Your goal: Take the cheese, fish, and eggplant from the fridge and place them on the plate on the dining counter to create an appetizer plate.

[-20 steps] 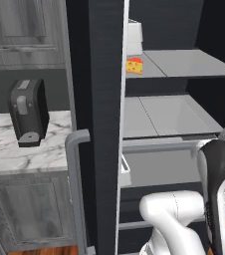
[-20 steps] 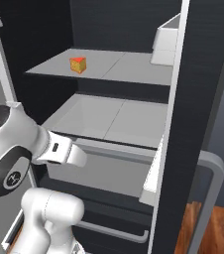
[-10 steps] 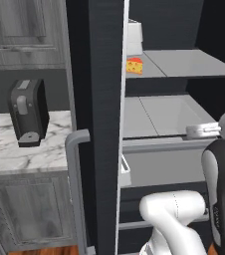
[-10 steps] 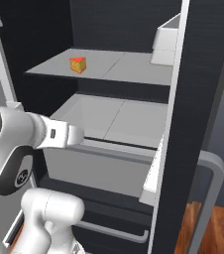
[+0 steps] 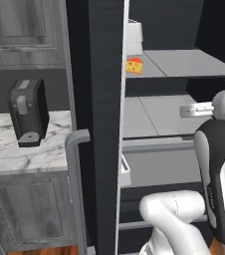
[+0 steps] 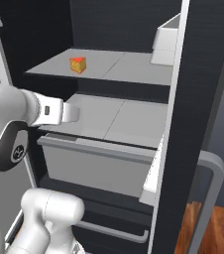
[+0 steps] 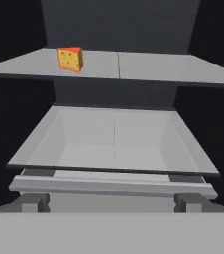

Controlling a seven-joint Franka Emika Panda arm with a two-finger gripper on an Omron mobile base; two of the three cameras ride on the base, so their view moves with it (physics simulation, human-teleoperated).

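The fridge (image 5: 104,124) stands open, with its dark door edge-on in the left base view. The cheese (image 7: 70,58), a yellow-orange wedge with a red top, sits on the left of the upper grey shelf (image 7: 148,67); it also appears as the cheese (image 5: 134,66) and the cheese (image 6: 78,64). My gripper (image 7: 111,203) is open and empty, its fingertips (image 7: 32,202) wide apart, level with the middle shelf below the cheese. The gripper (image 5: 196,110) points into the fridge. The fish, eggplant, plate and dining counter are out of view.
A white bin (image 6: 166,39) hangs on the inside of the door near the upper shelf. A black appliance (image 5: 29,112) stands on the short marble top (image 5: 15,154) over grey cabinets, left of the fridge. The door's grey bar handle (image 5: 75,189) juts out low.
The arm has lifted the hand from low in front of the drawers to the height of the middle shelf. The jaws stayed open and the cheese has not moved.
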